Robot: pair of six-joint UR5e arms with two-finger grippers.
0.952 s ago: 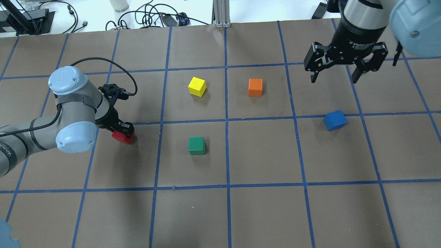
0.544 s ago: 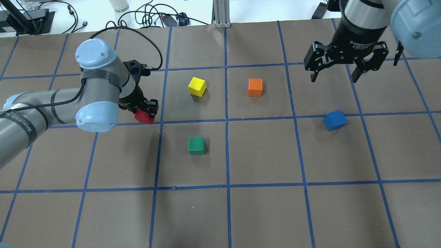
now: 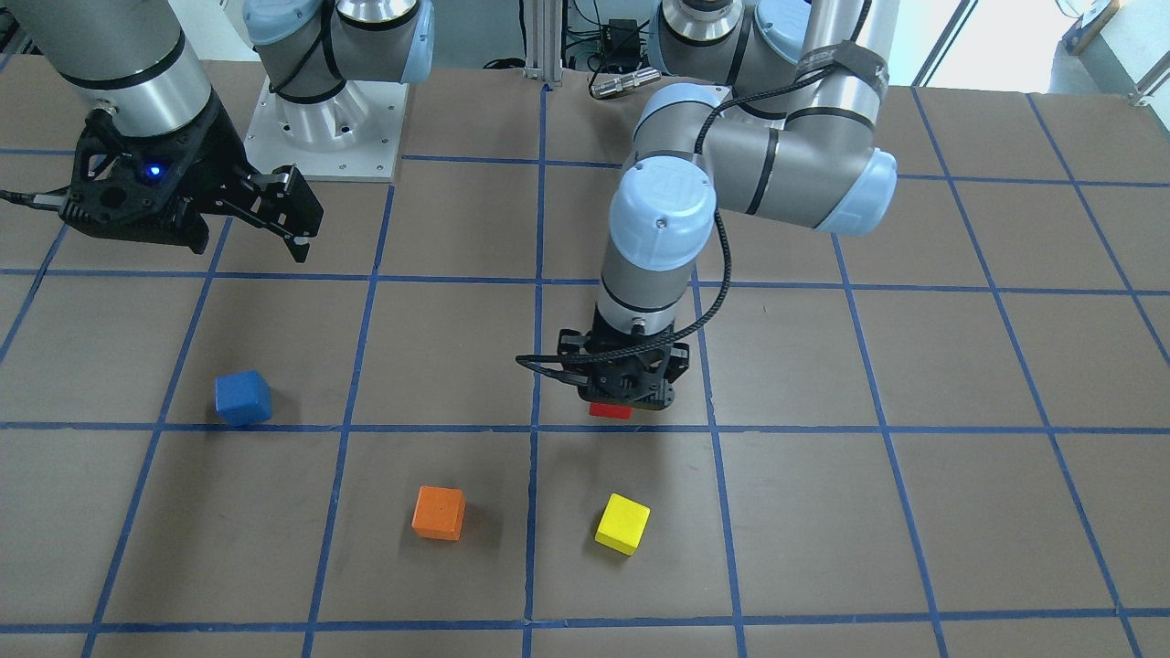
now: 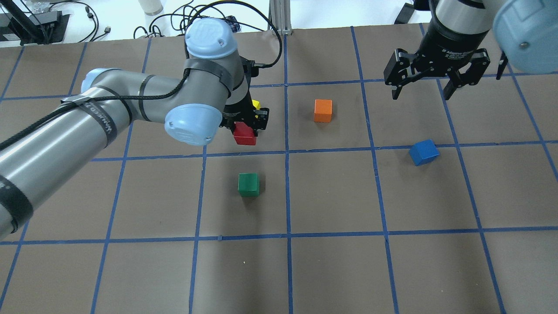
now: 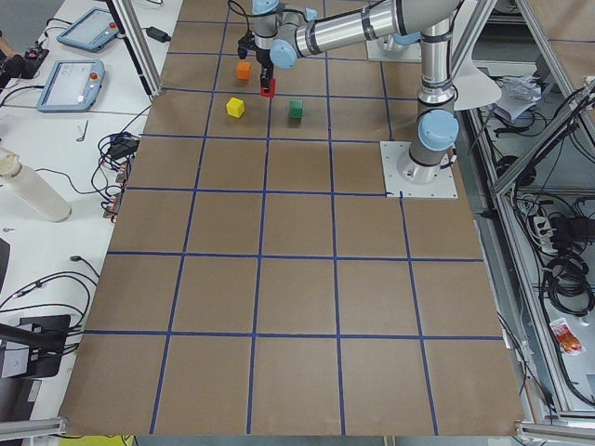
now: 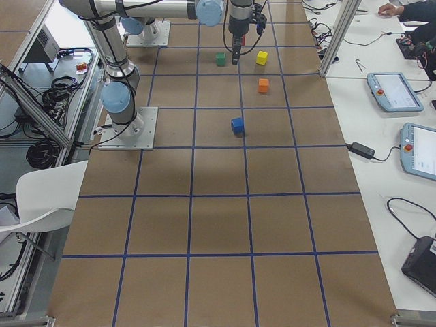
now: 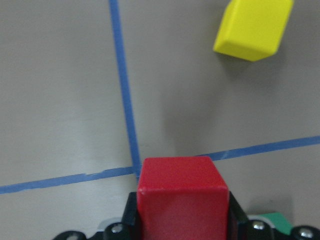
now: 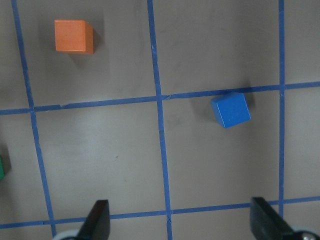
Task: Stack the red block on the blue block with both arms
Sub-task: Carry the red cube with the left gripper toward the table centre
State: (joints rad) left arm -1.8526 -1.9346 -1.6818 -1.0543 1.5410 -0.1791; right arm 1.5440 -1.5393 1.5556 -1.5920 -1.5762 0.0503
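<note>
My left gripper (image 4: 246, 126) is shut on the red block (image 4: 244, 134) and holds it in the air near the table's middle; the block fills the bottom of the left wrist view (image 7: 182, 197) and shows under the gripper in the front view (image 3: 610, 410). The blue block (image 4: 423, 152) lies on the table to the right, tilted to the grid lines; it also shows in the front view (image 3: 243, 398) and the right wrist view (image 8: 230, 109). My right gripper (image 4: 431, 89) is open and empty, high above the table beyond the blue block.
An orange cube (image 4: 323, 110) sits between the two grippers. A yellow cube (image 3: 622, 524) lies just beyond the left gripper, mostly hidden by it from overhead. A green cube (image 4: 249, 184) sits in front of the left gripper. Blue tape lines grid the brown table.
My left arm has carried the red block up off the table and to the right, from the left side to beside the yellow cube. The right gripper has stayed put, open.
</note>
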